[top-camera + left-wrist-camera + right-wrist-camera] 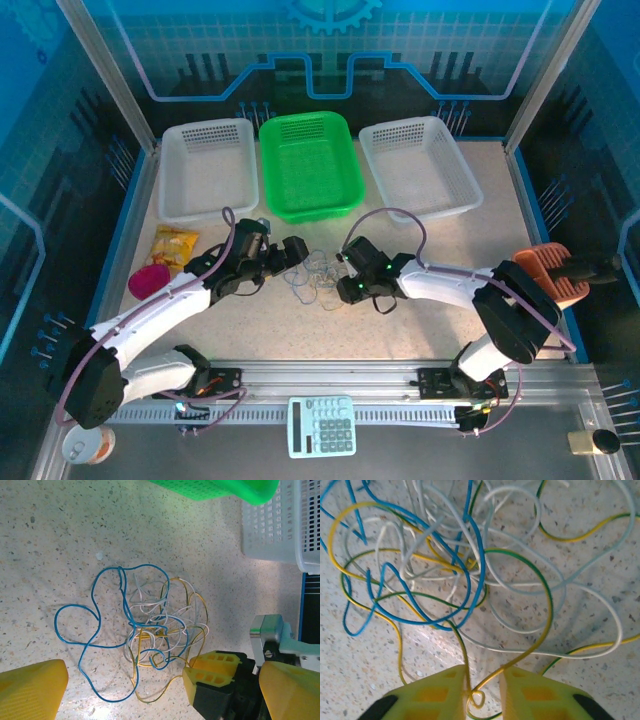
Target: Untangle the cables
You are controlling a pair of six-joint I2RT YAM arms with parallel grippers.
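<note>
1. Between the two arms, on the tabletop (400,320), the cables (315,272) are seen lying in one loose tangle, just in front of the green basket (306,165).
2. The tangle is made up of thin blue, white and yellow-green strands, looped over and through one another. In the left wrist view a blue strand (56,622) is spread in wide loops at the left of the heap, flat on the speckled surface.
3. The left jaws are held wide apart just beside the left edge of the tangle. Their yellow fingertips (30,690) are seen at the bottom corners of the left wrist view, and nothing is gripped between them.
4. The right jaws are set close together at the right edge of the tangle, with only a narrow gap left between the yellow fingertips (435,697).
5. A small curl at the end of a yellow strand (520,661) is seen in that gap. Whether it is pinched or merely lying there cannot be told.
6. The green basket is flanked by two white baskets (205,168) (418,165), and all three are lined up along the far side of the tabletop.
7. A yellow snack packet (172,245) and a pink object (148,280) are seen to the left of the left arm (160,310).
8. A calculator (322,425) is laid at the near edge, between the arm bases.
</note>
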